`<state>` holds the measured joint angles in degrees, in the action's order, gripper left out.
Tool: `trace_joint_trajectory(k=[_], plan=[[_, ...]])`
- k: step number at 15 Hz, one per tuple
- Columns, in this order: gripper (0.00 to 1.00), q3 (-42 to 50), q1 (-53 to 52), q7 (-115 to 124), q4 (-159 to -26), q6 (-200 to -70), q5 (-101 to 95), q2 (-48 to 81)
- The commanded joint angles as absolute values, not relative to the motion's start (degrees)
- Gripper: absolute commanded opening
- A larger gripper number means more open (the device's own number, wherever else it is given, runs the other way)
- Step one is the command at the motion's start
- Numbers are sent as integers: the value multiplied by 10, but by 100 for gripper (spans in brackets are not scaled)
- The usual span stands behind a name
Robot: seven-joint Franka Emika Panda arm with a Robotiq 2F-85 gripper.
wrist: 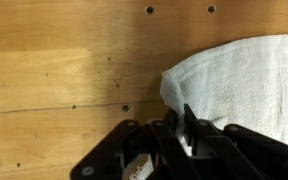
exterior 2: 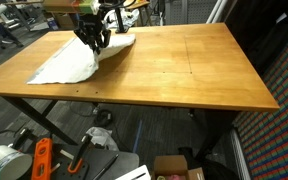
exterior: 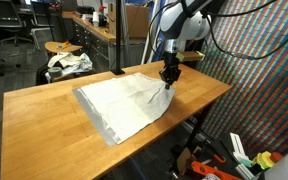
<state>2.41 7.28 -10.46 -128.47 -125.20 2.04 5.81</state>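
A white cloth (exterior: 124,103) lies spread on the wooden table (exterior: 44,105); the same cloth (exterior 2: 72,62) sits across the table's middle. My gripper (exterior: 168,78) is shut on the cloth's edge and lifts that corner slightly off the wood. In the wrist view the black fingers (wrist: 189,128) pinch a fold of the white towel (wrist: 244,75) between them, with the gripper (wrist: 178,135) low in the frame. The cloth's corner rises into the jaws; the rest rests flat on the tabletop.
Screw holes (wrist: 150,11) dot the wooden table surface. A stool with crumpled fabric (exterior: 68,62) stands behind the table. Orange tools (exterior 2: 41,158) and boxes lie beside the table. A patterned wall (exterior: 264,60) stands close beside the table.
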Motion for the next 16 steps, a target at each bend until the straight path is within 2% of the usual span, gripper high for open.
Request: trace_joint_trajectory(k=[1, 16], plan=[[2, 24, 49, -65, -1328, -1259, -11, 3], [2, -40, -24, 136, -1414, -1337, -79, -64]])
